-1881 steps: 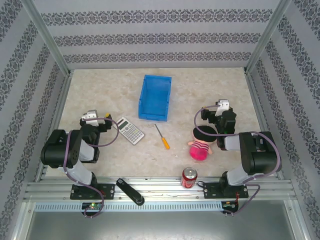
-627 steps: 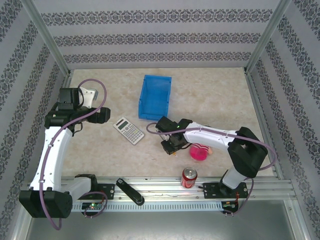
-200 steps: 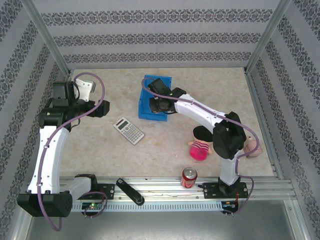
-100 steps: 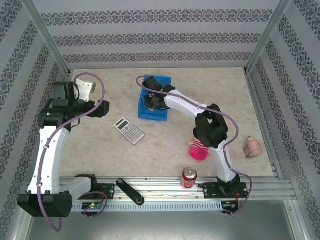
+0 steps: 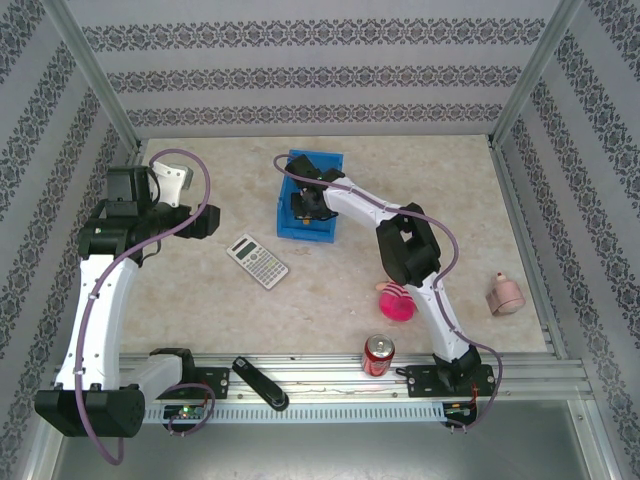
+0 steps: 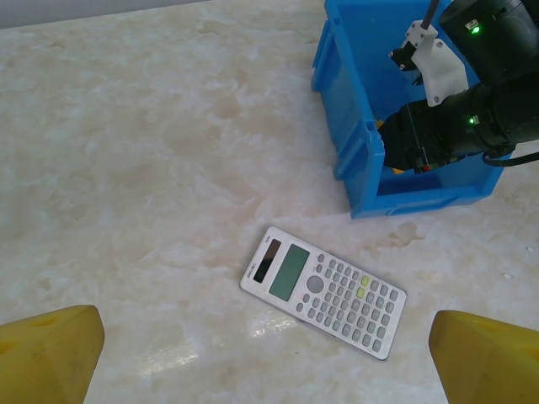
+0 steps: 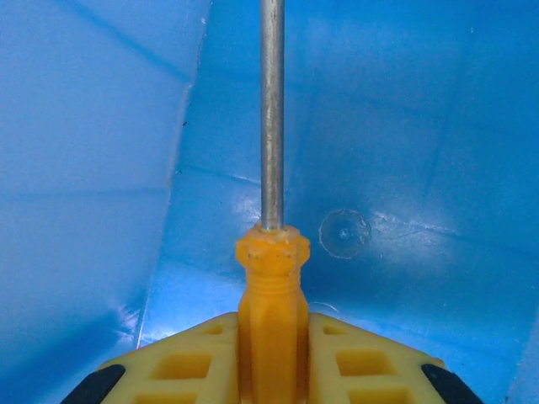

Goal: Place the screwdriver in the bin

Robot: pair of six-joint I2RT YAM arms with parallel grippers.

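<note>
The blue bin (image 5: 322, 168) stands at the table's middle back. My right gripper (image 5: 303, 203) reaches down inside it near its front left corner. In the right wrist view the right gripper (image 7: 271, 341) is shut on the screwdriver's orange handle (image 7: 271, 282), and the silver shaft (image 7: 270, 109) points ahead over the blue bin floor (image 7: 413, 143). The yellow fingers (image 7: 181, 366) press on both sides of the handle. My left gripper (image 5: 203, 222) hangs open above the table left of the bin; its view shows the bin wall (image 6: 358, 139) and the right gripper (image 6: 421, 139) inside.
A grey calculator (image 5: 257, 261) lies between the left gripper and the bin, also seen as the calculator (image 6: 324, 290). A black stapler (image 5: 262, 384) and a red can (image 5: 378, 352) sit at the near edge. A pink doll (image 5: 398, 300) and a pink object (image 5: 505, 296) lie right.
The right gripper, holding the screwdriver, has moved left and lower inside the bin, and the arm's elbow swung left. The left arm has barely moved.
</note>
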